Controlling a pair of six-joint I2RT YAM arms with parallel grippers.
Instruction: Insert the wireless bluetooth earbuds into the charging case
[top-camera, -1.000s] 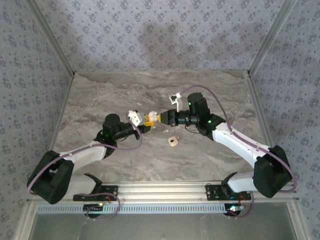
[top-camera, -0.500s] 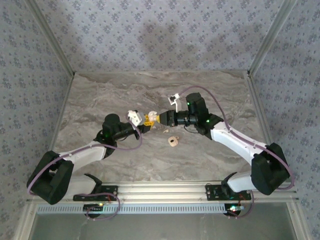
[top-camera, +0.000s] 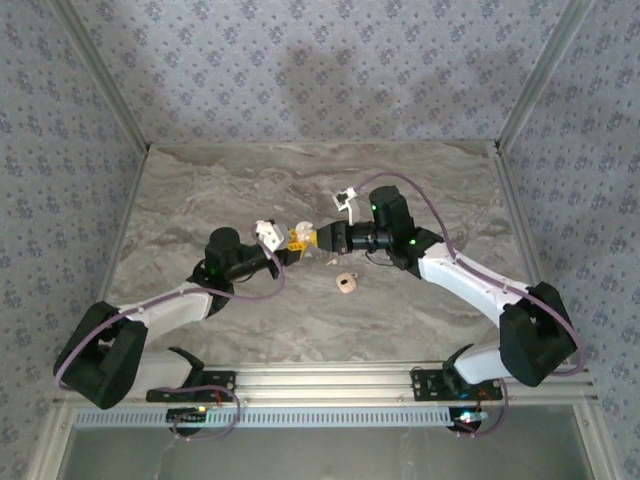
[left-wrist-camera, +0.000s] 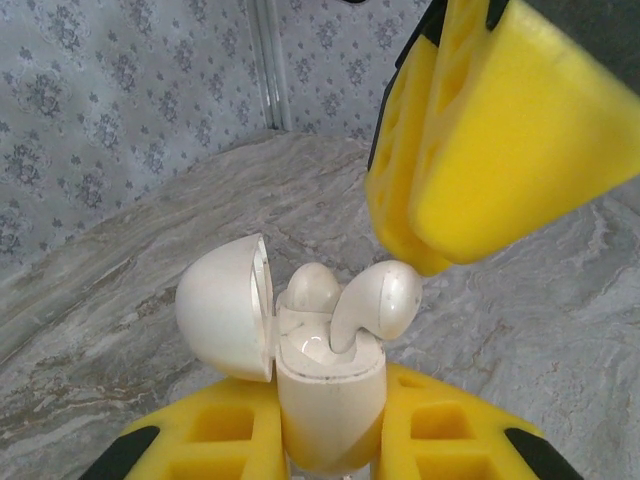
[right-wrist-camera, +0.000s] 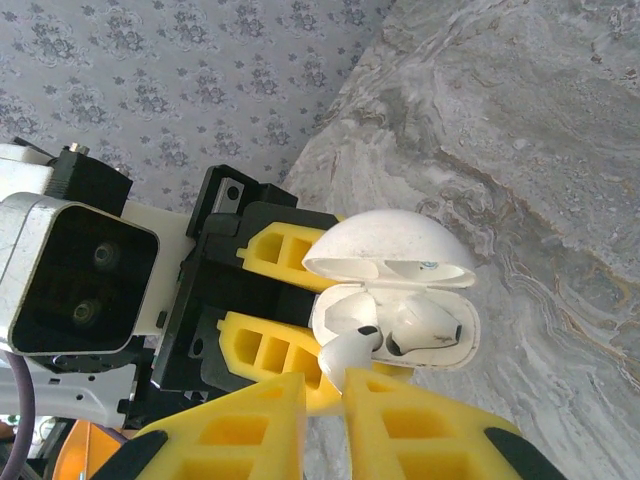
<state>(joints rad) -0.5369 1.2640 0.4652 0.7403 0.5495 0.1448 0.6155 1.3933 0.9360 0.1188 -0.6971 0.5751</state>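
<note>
The left gripper (left-wrist-camera: 330, 440) is clamped on a glossy white, egg-smooth charging case (left-wrist-camera: 330, 380), which stands upright between its ribbed yellow fingers. The domed lid (left-wrist-camera: 225, 305) is hinged open to the gripper's left. One rounded earbud (left-wrist-camera: 312, 287) sits in its well. The other earbud (left-wrist-camera: 382, 297), pearly and bulb-headed, has its stem in the case. Its head lies just at the right gripper (right-wrist-camera: 325, 385)'s nearly closed tips; whether they pinch it I cannot tell.
</note>
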